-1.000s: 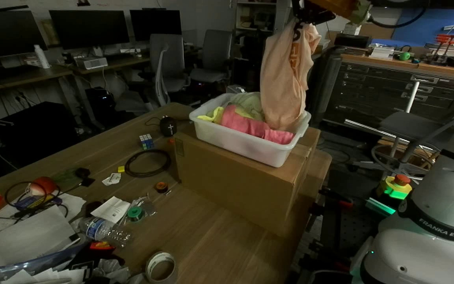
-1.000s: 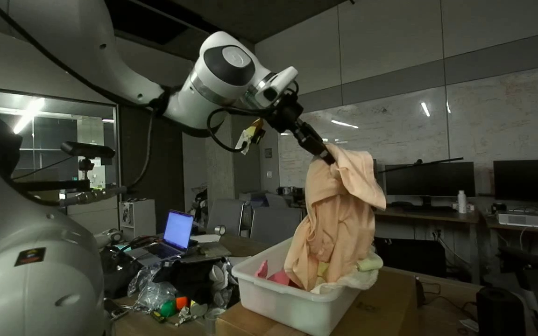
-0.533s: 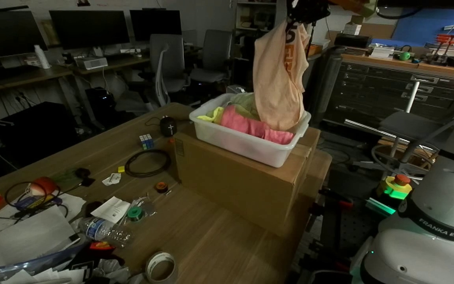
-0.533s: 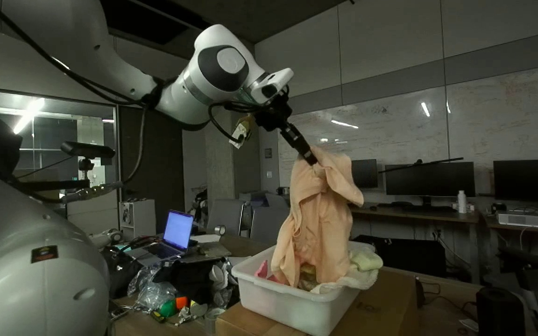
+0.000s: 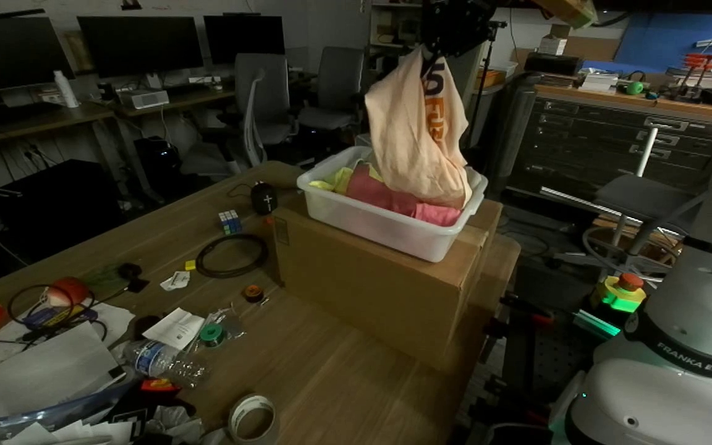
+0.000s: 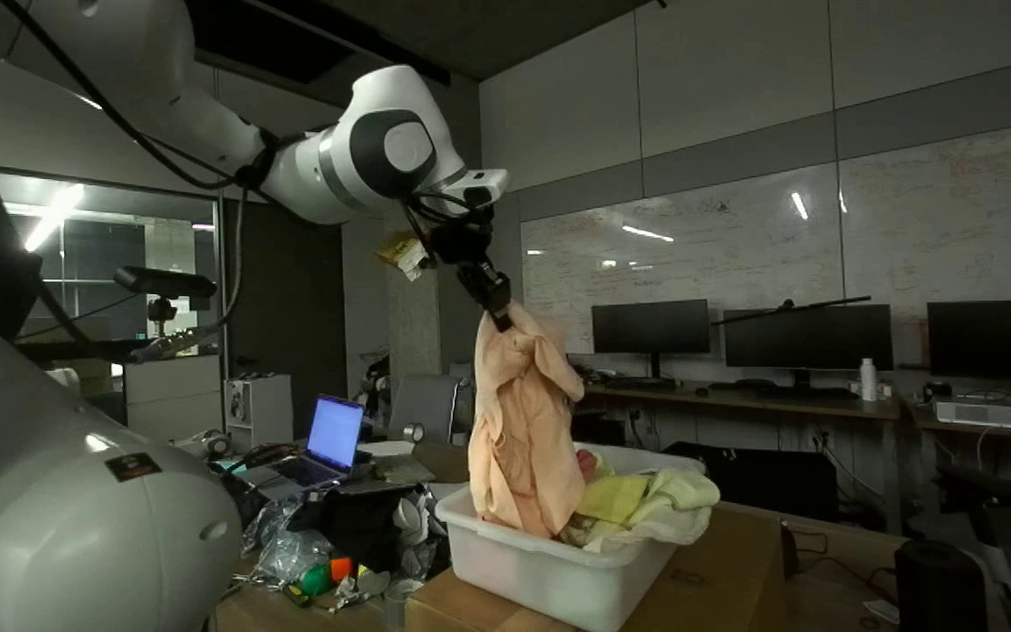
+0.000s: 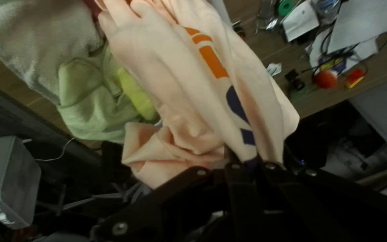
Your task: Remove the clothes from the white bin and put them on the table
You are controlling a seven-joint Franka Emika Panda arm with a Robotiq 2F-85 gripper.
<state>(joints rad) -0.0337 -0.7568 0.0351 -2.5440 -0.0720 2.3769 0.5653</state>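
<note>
My gripper (image 6: 498,318) is shut on a peach shirt (image 6: 527,430) with orange and dark blue lettering. The shirt hangs from the fingertips, and its lower end is at the bin's near side in an exterior view, inside or just over the rim. The gripper (image 5: 433,55) and the shirt (image 5: 415,130) also show above the bin here. In the wrist view the shirt (image 7: 180,74) runs up to the closed fingers (image 7: 252,163). The white bin (image 5: 381,225) holds a pink cloth (image 5: 374,188), a yellow cloth (image 6: 613,499) and a pale green cloth (image 6: 681,505), which drapes over the rim.
The bin stands on a cardboard box (image 5: 368,296) on the wooden table (image 5: 331,389). On the table lie a cable coil (image 5: 200,259), a Rubik's cube (image 5: 229,221), a black speaker (image 5: 264,199), a water bottle (image 5: 167,363), a tape roll (image 5: 237,426) and papers. A laptop (image 6: 334,434) stands behind.
My gripper and the held shirt have moved left in both exterior views and slightly lower. More of the yellow and pale green cloths shows in an exterior view. The bin has not moved.
</note>
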